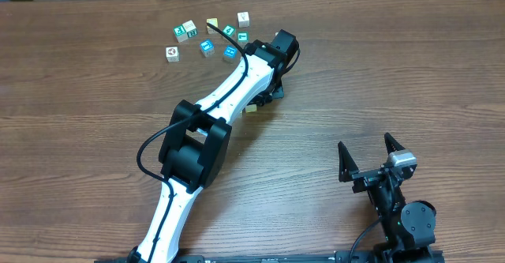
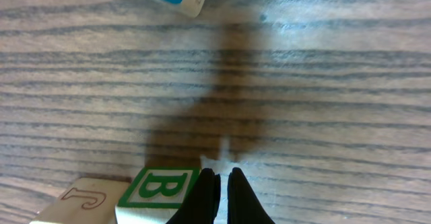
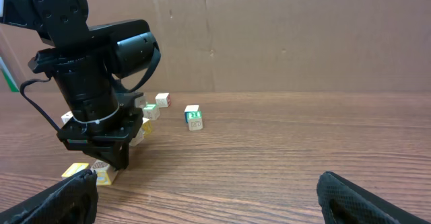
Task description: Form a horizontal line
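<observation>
Wood-grain table [image 1: 410, 65] lies under everything you see. Nearest your base, well short of the left gripper [image 2: 222, 175], the right gripper [image 1: 364, 143] stands with its jaws spread wide and nothing between them. The left gripper points down at the tabletop, its fingers pressed together and holding nothing. Just beside its tips you find the horizontal line [image 2: 135, 196], only partly in view: a green-B cube [image 2: 158, 187] touching a cream cube [image 2: 84, 198] with a dark curled mark. Beyond the left gripper, teal-faced cubes [image 1: 230, 53] lie scattered apart.
</observation>
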